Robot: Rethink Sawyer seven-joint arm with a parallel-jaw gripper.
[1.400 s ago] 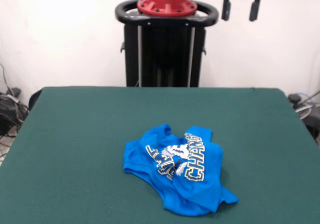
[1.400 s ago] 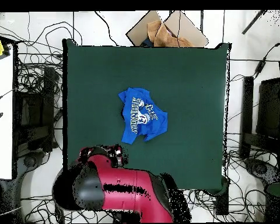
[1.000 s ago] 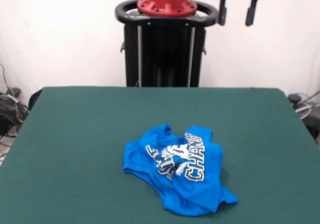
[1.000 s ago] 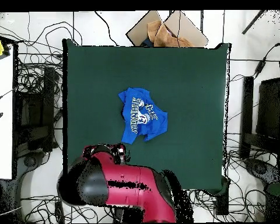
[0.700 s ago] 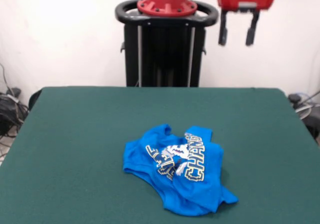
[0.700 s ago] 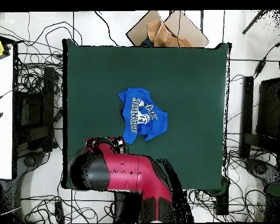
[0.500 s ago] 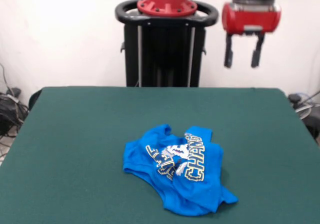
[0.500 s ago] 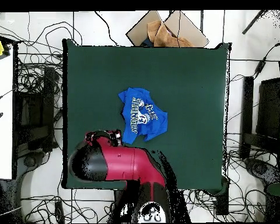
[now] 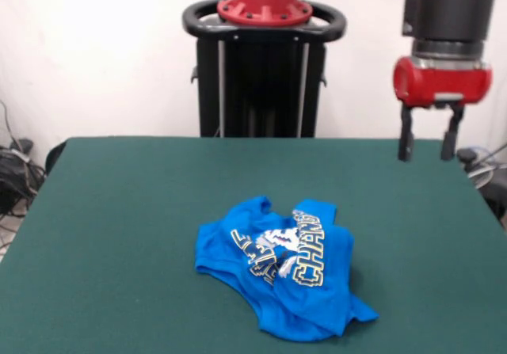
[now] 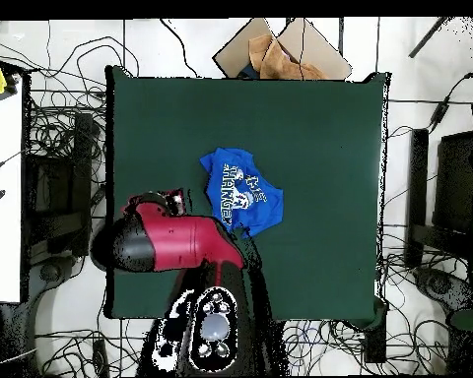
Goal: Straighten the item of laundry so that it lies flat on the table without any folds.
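While the crumpled bright blue printed T-shirt (image 9: 285,268) sits mid-desk (image 9: 119,211), I'm approaching with jaws apart and empty on the red-and-black gripper (image 9: 428,146), needing an edge to pull.

The shirt (image 9: 283,273) is soft crumpled cloth with a glossy print, lying on the worktop's (image 9: 119,211) matt felt-like cover.

The T-shirt (image 9: 283,275) lies crumpled on the table (image 9: 119,227), so its print is folded over itself — only "CHANG" reads clearly in the front view, the rest buried in creases. In the overhead view the lettering is sideways but readable. There the arm (image 10: 176,241) covers the gripper (image 9: 428,138) — and a patch of table beneath. The front view's top edge crops the arm.
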